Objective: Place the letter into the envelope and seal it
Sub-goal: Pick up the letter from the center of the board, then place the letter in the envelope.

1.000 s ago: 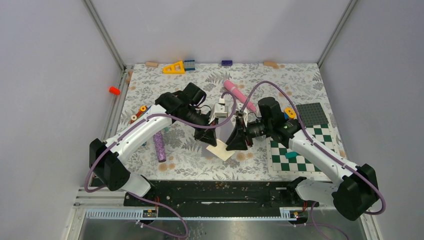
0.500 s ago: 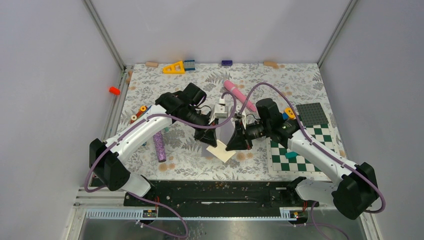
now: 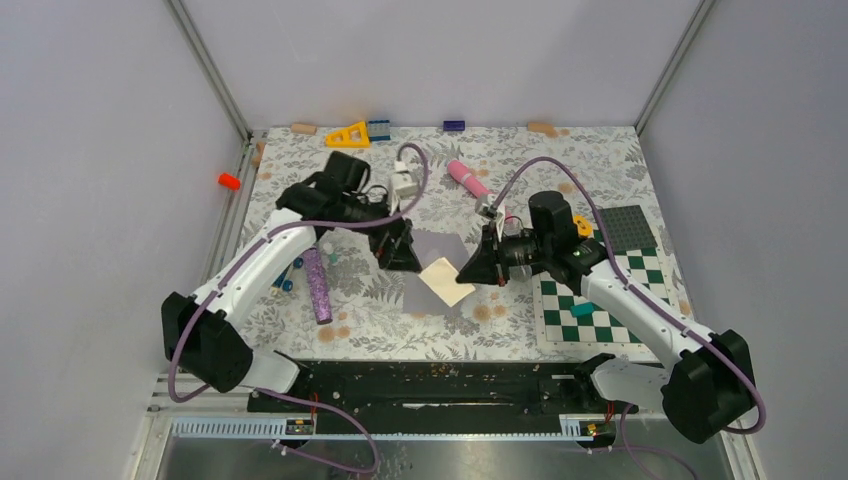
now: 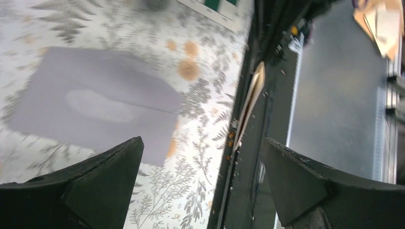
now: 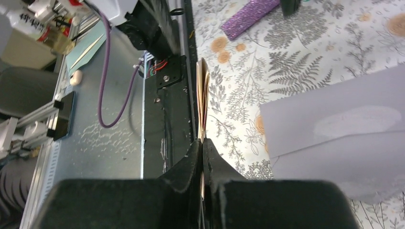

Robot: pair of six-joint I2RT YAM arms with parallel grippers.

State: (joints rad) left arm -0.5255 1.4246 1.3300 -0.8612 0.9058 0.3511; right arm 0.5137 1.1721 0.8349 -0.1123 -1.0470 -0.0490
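Right gripper has its two black fingers pressed together on one edge of a cream rectangular paper letter. Its own wrist camera sees the letter edge-on, as a thin strip rising from the fingertips. From overhead the right gripper sits at the right side of the letter, which shows as a cream diamond overlapping the lower right part of a pale grey-lavender rectangular paper envelope. Whether the letter touches the envelope or is held just above it cannot be told from that view.

The envelope lies flat on the fern-and-flower printed table cover, near the middle of the table between the two arms, with a paler oval patch at its centre.

The left gripper hangs at the envelope's left edge. In its wrist view the left gripper has its jaws spread wide with nothing between them. The envelope lies ahead of them to the left and the letter shows edge-on to the right.

A purple glittery cylinder lies left of the envelope. A green-and-white checkerboard mat lies to its right, under the right arm.
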